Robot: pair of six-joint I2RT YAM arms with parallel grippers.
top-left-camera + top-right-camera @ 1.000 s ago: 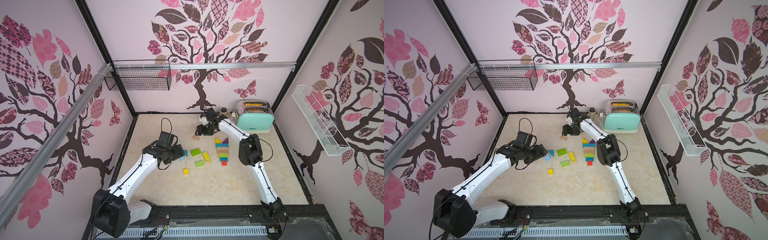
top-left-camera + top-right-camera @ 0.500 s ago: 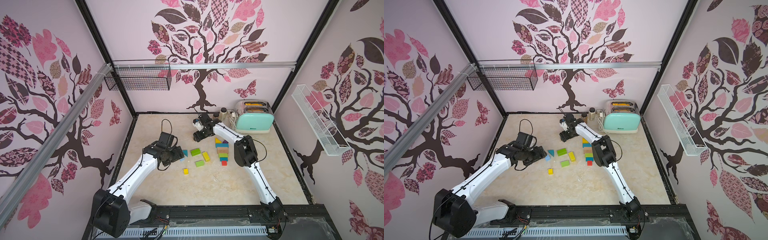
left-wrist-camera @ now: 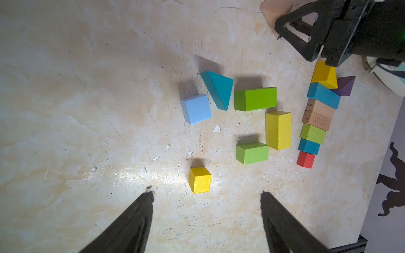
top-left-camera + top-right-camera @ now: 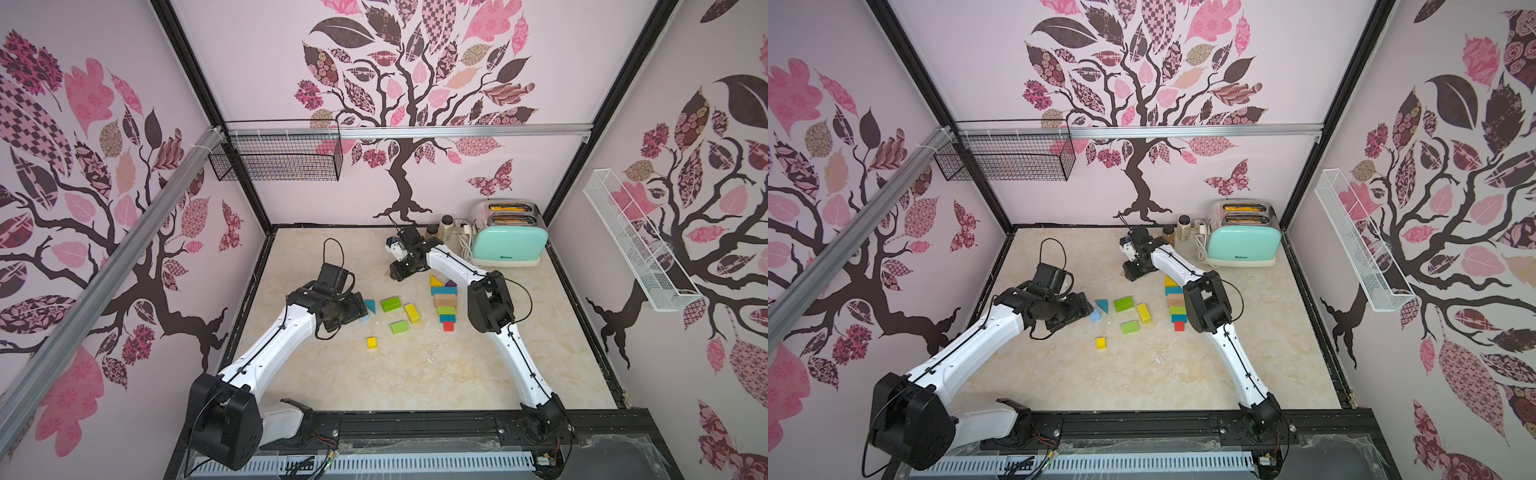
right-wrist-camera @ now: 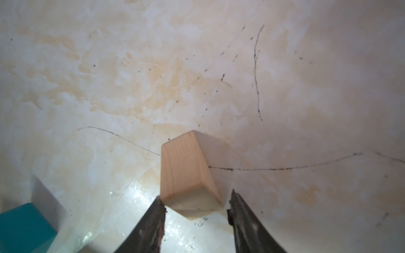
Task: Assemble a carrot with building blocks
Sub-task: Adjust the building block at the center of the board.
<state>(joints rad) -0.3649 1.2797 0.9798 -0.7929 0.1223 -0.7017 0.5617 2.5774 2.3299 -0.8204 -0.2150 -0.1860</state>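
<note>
**Left pincer** (image 3: 207, 195): released, jaws wide, nothing between them. It hangs over the tabletop (image 4: 415, 374), with the yellow cube (image 3: 199, 180) just ahead of the fingertips. 5 more loose blocks (image 3: 255, 99) lie beyond, clear of both pincers.

**Right pincer** (image 5: 195, 204): at the far side, straddling the tan block (image 5: 186, 173), which rests on the tabletop. 1 finger (image 5: 153, 223) touches the block's near corner and the other stands a sliver off. It is not clamped yet.

The block's long axis runs straight away from this pincer, and the jaws span its short width. The right arm is plainly the nearer.

**Assembled column** (image 4: 444, 300): runs from red cube (image 3: 305, 159) to yellow wedge (image 3: 324, 73), near the tan block and to its right in a top view.

**Judgement:** the lift depends on both fingers seating squarely.
</note>
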